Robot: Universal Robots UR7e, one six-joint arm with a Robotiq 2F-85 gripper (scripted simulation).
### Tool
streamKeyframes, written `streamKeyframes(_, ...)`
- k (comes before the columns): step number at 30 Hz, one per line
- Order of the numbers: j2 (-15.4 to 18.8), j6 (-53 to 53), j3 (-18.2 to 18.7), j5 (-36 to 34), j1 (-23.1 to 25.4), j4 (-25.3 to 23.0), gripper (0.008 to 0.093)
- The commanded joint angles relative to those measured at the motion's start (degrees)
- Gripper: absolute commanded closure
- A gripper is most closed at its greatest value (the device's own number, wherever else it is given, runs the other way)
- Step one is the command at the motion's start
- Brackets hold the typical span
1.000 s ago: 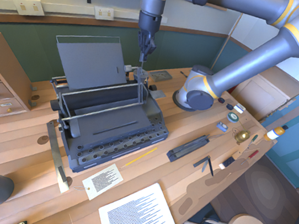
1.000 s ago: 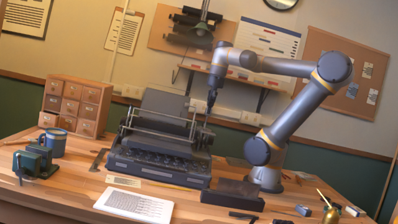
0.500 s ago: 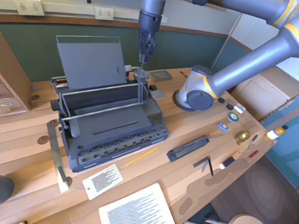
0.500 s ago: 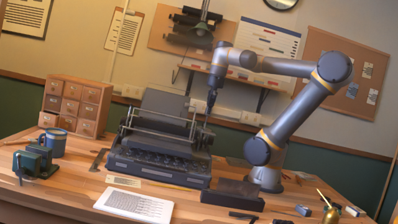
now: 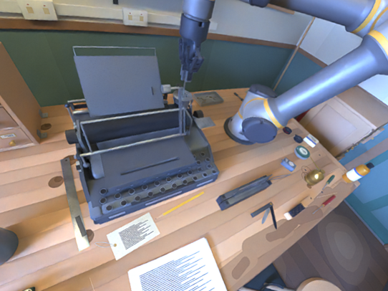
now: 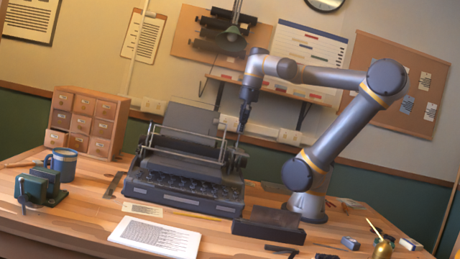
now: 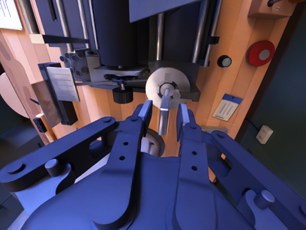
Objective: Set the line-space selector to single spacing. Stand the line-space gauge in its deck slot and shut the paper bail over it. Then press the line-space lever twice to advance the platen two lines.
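The line-space selector [image 7: 168, 88] is a pale round dial at the right end of the typewriter [image 5: 139, 140] carriage. A thin metal stem [image 7: 163, 112] stands up from its hub. The paper bail [image 5: 133, 128] stands raised over the deck, with its slot [image 5: 150, 165] below. The line-space gauge [image 5: 73, 201], a flat plate, stands in a dark tray on the bench right of the typewriter. My gripper [image 7: 163, 115] hangs straight above the selector, its fingers on either side of the stem. The gripper is open and holds nothing.
The raised paper rest [image 5: 117, 80] stands just left of my gripper. A dark knob [image 7: 122, 94] sits beside the selector. A dark tray [image 5: 244, 192], small tools and a bell [image 5: 313, 175] lie on the bench to the right. A drawer cabinet [image 6: 86, 120] stands far left.
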Motion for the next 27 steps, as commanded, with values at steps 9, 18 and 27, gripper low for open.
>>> streamKeyframes(9, -0.13, 0.0, -1.63, 0.0, 0.0, 1.67, 0.0654)
streamKeyframes(18, -0.21, 0.0, -5.66, 0.0, 0.0, 5.79, 0.0654)
streamKeyframes(27, -0.08, 0.0, -8.46, 0.0, 0.0, 8.51, 0.0654)
